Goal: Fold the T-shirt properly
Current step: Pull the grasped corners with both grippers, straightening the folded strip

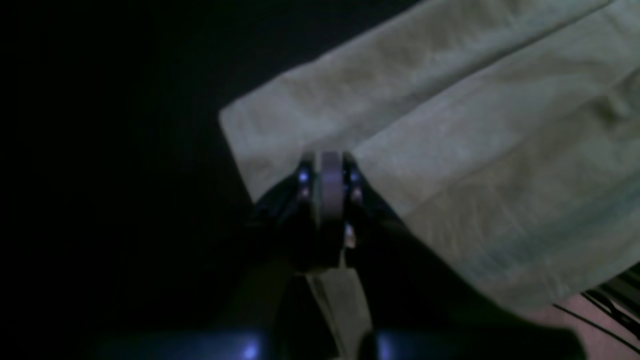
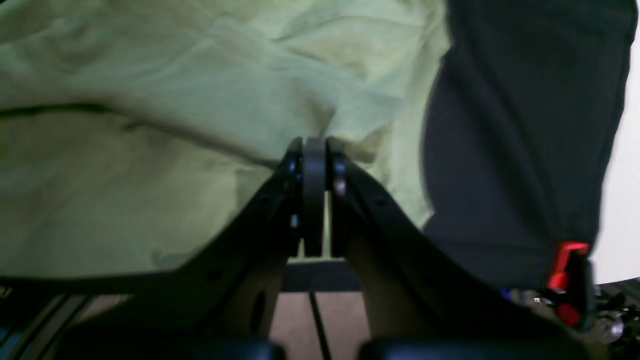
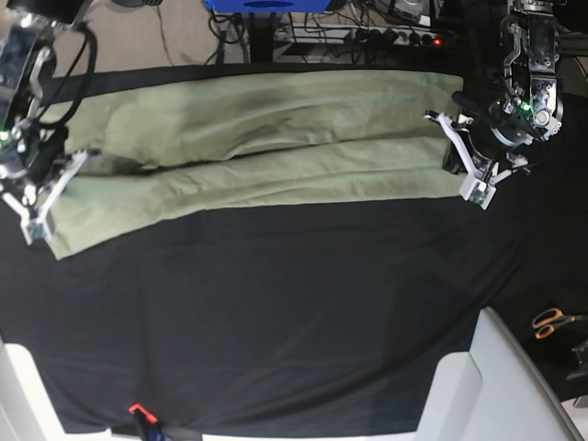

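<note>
The pale sage-green T-shirt lies as a long wrinkled band across the far part of the black cloth, with one layer folded over another along its length. My left gripper is at the band's right end in the base view. It is shut on the T-shirt near its corner, and pale fabric shows between the fingers. My right gripper is at the band's left end. It is shut on a raised fold of the T-shirt.
Orange-handled scissors lie at the right edge of the cloth. A white angled panel stands at the near right corner. A red clamp grips the cloth's edge. Cables and a power strip sit behind the table.
</note>
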